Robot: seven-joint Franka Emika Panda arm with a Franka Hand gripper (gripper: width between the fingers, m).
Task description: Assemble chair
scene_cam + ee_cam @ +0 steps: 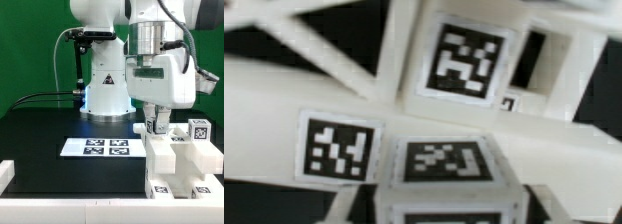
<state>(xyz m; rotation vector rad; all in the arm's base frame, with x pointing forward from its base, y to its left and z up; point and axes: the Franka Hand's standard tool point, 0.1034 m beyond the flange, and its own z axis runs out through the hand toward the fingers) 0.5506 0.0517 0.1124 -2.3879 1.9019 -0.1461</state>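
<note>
The white chair parts (182,160) stand bunched at the exterior view's lower right, with a tagged block (198,128) at their top. My gripper (154,124) reaches straight down onto their left end. In the wrist view, white frame bars (331,85) and several marker tags fill the picture. A white tagged block (446,160) sits between the two fingers (370,205), and my gripper (446,208) is partly open around it. The fingertips show on either side of the block.
The marker board (98,148) lies flat on the black table (40,135), to the exterior view's left of the chair parts. The arm's white base (105,85) stands behind it, with a black cable beside it. A white ledge (60,205) runs along the front edge.
</note>
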